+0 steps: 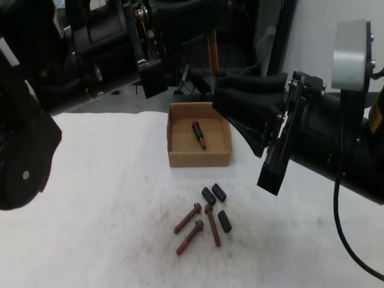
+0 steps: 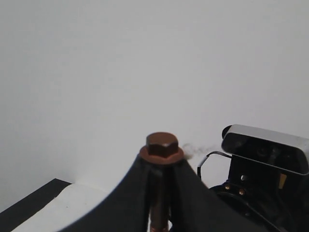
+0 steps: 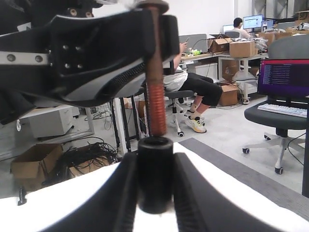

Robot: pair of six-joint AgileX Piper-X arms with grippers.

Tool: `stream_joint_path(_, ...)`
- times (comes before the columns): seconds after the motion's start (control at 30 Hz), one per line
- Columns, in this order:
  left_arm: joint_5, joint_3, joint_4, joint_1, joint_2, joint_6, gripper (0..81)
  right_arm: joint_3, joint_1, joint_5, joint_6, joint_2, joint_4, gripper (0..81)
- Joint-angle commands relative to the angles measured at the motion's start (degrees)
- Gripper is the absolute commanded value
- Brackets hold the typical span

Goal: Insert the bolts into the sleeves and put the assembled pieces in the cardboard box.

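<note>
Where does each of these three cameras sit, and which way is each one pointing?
High view: behind and above both arms, looking forward and down at the bench and cardboard box; the arms' dark bodies frame it.
Left wrist view: on the left wrist, looking along the left gripper, shut on a bolt, toward a pale wall.
Right wrist view: on the right wrist, looking past the right gripper, shut on a sleeve, into the room.
Shared: that bolt shows in all three views.

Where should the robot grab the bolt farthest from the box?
Probably by the middle of its shank, from straight above, squeezing across it. The bolt lies flat on the bench, so only its top and sides are free.
</note>
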Motion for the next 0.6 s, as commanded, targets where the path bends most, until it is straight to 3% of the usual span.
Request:
stream_joint_path(0.0,-0.5,-0.7,-0.3,-0.3,0.3,0.8,0.1,-0.4,0.1,0.1,-0.2,-0.2,-0.1,0.6)
stream_joint_path(0.57,-0.5,-0.7,-0.2,-1.7,0.3,0.8,0.1,-0.4,0.1,0.1,-4.3,-0.2,6.8,0.6)
